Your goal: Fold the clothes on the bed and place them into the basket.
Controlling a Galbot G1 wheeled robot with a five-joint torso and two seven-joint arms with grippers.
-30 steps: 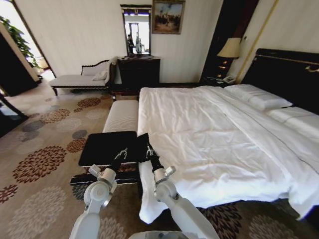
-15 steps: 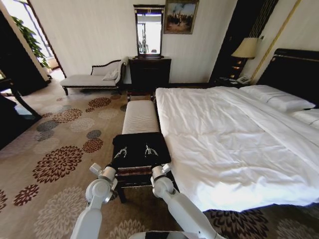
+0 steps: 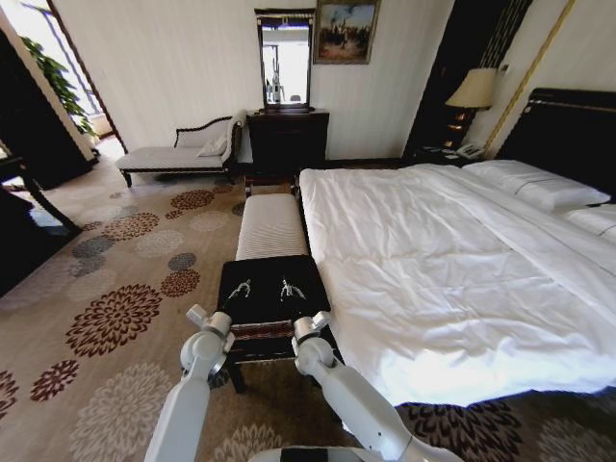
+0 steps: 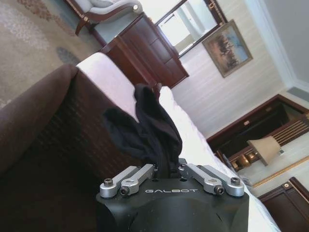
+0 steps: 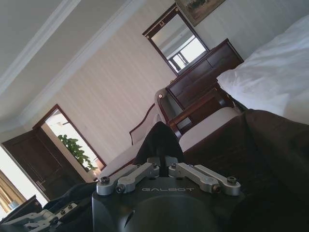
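The black T-shirt [image 3: 269, 279] lies bunched in the black basket [image 3: 274, 330], which stands on the near end of the bench at the foot of the white bed [image 3: 452, 279]. My left gripper [image 3: 239, 288] and right gripper [image 3: 291, 288] hang side by side low over the basket, each shut on a fold of the shirt. In the left wrist view a tuft of black cloth [image 4: 154, 130] rises from the left gripper [image 4: 166, 166], beside the basket's brown rim [image 4: 34, 111]. The right wrist view shows cloth [image 5: 161, 137] pinched in the right gripper [image 5: 163, 162].
The narrow white-cushioned bench [image 3: 269, 224] runs on beyond the basket along the bed's foot. Farther back are a dark dresser [image 3: 287, 140] with a mirror and a chaise [image 3: 178, 152]. Open patterned carpet [image 3: 115, 318] spreads to my left.
The camera has turned, so the whole picture shifted right. Both grippers with the shirt went from the basket's bed-side edge to over its middle.
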